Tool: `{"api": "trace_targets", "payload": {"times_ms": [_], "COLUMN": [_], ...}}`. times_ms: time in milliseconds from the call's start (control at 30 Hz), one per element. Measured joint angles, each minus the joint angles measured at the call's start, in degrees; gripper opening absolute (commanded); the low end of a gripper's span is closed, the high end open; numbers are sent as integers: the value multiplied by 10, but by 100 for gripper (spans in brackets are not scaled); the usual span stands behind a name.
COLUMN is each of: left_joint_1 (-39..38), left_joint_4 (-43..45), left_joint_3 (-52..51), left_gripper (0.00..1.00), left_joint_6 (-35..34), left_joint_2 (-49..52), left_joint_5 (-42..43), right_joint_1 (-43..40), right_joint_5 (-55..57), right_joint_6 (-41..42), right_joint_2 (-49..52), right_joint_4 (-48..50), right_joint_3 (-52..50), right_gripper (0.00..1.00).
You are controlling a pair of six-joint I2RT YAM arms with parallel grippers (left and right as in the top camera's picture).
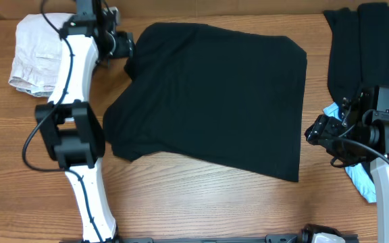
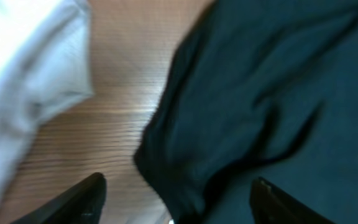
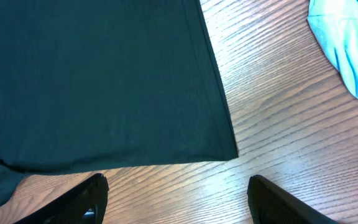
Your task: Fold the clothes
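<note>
— So, how far is the folding getting?
— Barely starting, I'd say. The black shirt (image 1: 215, 101) is lying spread mid-counter (image 1: 181, 196). The left pincer (image 1: 127, 48) is hovering released over its far-left sleeve, and the right pincer (image 1: 314, 131), also released, is hanging beside the right hem.
— Room?
— Bare wood is showing in front. The beige garment (image 1: 36, 54) and dark pile (image 1: 356, 47) are crowding the far corners.
</note>
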Motion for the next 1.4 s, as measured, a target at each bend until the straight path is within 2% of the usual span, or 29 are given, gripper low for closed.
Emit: {"api": "trace_targets", "payload": {"times_ms": [167,300,467,533,633,700,733,933,1200,1233,1267,1300,1333,1367,1400], "left_joint_1": [0,0,0,0,0,0,0,-1,-1,-1,-1,-1,-1,-1,-2], "left_joint_4": [28,37,38,39,38,38,38,15,-21,-19,-18,-16,-16,-16,-18], "left_joint_3": [-1,-1,-1,-1,-1,-1,-1,20,153,163,171,175,178,178,178], "left_gripper": [73,63,38,35,25,9,4,4,5,7,23,34,65,80,100], "left_joint_6": [2,2,7,9,12,12,12,13,14,15,17,21,28,31,35], "left_joint_2": [55,68,83,87,87,87,87,92,103,103,103,103,103,103,103], "left_joint_5": [25,41,50,51,50,43,39,6,-93,-102,-114,-121,-128,-135,-139], "right_joint_1": [0,0,0,0,0,0,0,0,0,0,0,0,0,0,0], "right_joint_5": [0,0,0,0,0,0,0,0,0,0,0,0,0,0,0], "right_joint_6": [0,0,0,0,0,0,0,0,0,0,0,0,0,0,0], "right_joint_2": [0,0,0,0,0,0,0,0,0,0,0,0,0,0,0], "right_joint_4": [-4,-5,-7,-8,-8,-8,-8,-3,-3,-3,-3,-3,-3,-3,-3], "right_joint_3": [0,0,0,0,0,0,0,0,0,0,0,0,0,0,0], "right_gripper": [75,75,75,76,76,75,76,75,75,75,75,76,75,76,76]}}
